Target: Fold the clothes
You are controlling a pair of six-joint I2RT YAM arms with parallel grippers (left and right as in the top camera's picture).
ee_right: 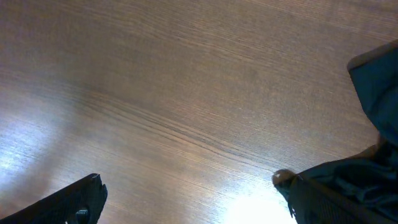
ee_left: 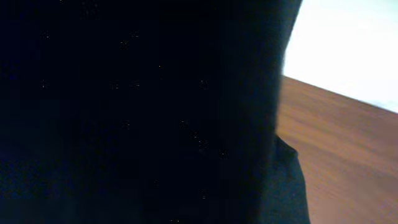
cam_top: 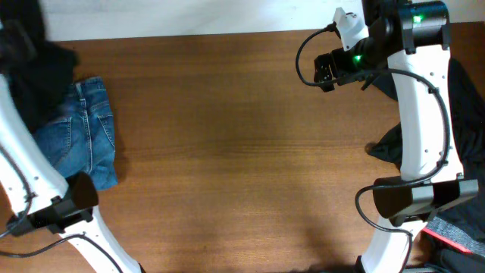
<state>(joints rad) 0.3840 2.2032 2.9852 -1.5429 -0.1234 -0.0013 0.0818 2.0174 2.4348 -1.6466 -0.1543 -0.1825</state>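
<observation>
Looking at the desk point(cam_top: 227, 152) from above, I find the black garment point(cam_top: 34, 64) at the far left corner, bunched up, so I cannot tell how its long axis runs. The blue jeans point(cam_top: 83, 136) lie just beside it on the near side and partly under it, with their length running roughly from the far edge toward the near edge. Both pieces are on the side of the left arm point(cam_top: 30, 178), which reaches up into this black fabric. The right arm is well apart from them, with the bare middle of the desk between.

The left gripper itself is hidden. In the left wrist view the black fabric covers nearly everything and no finger shows. Its jaws are almost fully closed, and because the cloth hangs so close to the camera, I judge that they pinch this garment.

The right gripper point(ee_right: 186, 190) is spread as wide as it goes and holds nothing, with only wood grain between its two fingers. It hangs over the far right part of the desk. More dark cloth point(cam_top: 464, 106) lies at the right edge, just beside that arm.

I think the coming move belongs to the left arm, which must carry the black garment away to the left.
</observation>
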